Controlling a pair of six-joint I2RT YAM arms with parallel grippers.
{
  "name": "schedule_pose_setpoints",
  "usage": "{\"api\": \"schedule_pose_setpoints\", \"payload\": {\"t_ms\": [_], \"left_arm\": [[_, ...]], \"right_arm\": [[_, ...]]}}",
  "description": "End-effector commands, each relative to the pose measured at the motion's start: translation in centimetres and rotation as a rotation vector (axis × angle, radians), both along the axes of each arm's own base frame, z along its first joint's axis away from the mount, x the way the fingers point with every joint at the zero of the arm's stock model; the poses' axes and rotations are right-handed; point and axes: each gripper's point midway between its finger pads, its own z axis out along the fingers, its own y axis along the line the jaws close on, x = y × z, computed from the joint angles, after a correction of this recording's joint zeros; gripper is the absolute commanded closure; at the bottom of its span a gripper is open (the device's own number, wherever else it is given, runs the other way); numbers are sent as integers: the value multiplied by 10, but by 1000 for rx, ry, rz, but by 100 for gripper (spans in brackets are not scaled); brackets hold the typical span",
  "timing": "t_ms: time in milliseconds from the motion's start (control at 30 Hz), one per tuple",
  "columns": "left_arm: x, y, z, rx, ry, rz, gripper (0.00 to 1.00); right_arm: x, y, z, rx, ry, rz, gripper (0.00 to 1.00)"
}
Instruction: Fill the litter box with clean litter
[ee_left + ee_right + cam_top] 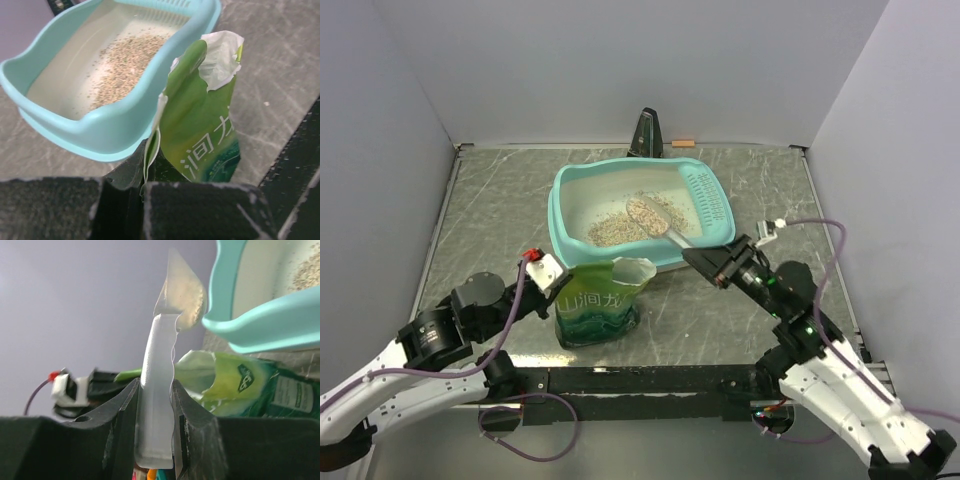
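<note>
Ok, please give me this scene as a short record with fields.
litter box: teal tray, sieve grid at its right end
litter: loose heap inside the box
scoop: holds litter, over the box
bag: green, top open, upright just in front of the box
left end effector: shut on the bag's edge
right end effector: shut on the scoop handle

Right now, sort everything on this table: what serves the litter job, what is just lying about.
For the job: teal plastic litter box; beige-grey litter granules; clear plastic scoop; green printed bag.
Lying about: black wedge-shaped object at the far edge; small orange stick beside it.
</note>
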Motion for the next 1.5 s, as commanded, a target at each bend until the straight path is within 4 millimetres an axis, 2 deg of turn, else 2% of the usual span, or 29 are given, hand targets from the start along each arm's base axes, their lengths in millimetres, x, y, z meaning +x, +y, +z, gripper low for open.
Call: {"api": "schedule_pose_setpoints", "payload": {"t_ms": [0,67,100,167,200,233,300,333,400,500,633,733,767,800,867,900,967,1000,1067,1133,1167,1200,1267,1467], "left_arm": [[21,13,86,-136,-234,108,99],[25,16,91,-129,-276,128,99],[26,20,94,-130,-295,137,99],[28,26,99,-127,-328,162,99],[27,29,101,-129,-335,166,99],[25,30,101,-128,-335,161,99],[21,37,102,-129,-341,161,99],[20,40,103,-135,-347,167,99],[19,46,103,-146,-359,184,99],[19,48,101,-156,-359,191,99],[27,39,89,-122,-336,199,99],[31,24,81,-90,-309,169,99],[34,19,77,-76,-298,162,99],[34,14,75,-74,-291,150,99],[37,7,72,-72,-279,135,99],[36,3,72,-76,-276,113,99],[39,-4,69,-70,-258,94,99],[42,-4,67,-62,-252,99,99],[44,-10,60,-47,-231,76,99],[47,-12,55,-39,-216,62,99],[48,-13,53,-35,-214,59,99],[52,-11,50,-31,-209,68,99],[53,-13,43,-25,-198,55,99],[60,-10,32,-33,-184,68,99]], "right_arm": [[31,9,37,69,-141,-17,100],[45,9,33,55,-139,-21,100],[57,12,19,25,-104,-25,100],[71,8,9,-23,-87,-34,100],[82,10,-5,-56,-52,-31,100],[87,10,-2,-95,-70,-25,100],[97,16,-26,-173,-9,23,100],[102,18,-21,-212,-39,36,100],[107,25,-40,-259,5,89,100],[110,36,-50,-267,13,161,100],[117,37,-63,-349,15,169,100],[125,35,-67,-455,20,181,100],[130,31,-74,-498,43,170,100],[134,28,-71,-550,26,170,100],[145,20,-78,-630,42,136,100],[152,16,-71,-688,-4,125,100],[158,6,-90,-788,51,122,100],[164,3,-85,-839,19,120,100],[169,-6,-105,-946,52,146,100],[176,-6,-102,-999,37,156,100],[178,-12,-118,-1077,81,155,100],[183,-13,-113,-1129,44,158,100],[186,-18,-123,-1229,54,177,100],[191,-12,-97,-1453,-85,108,100]]}}
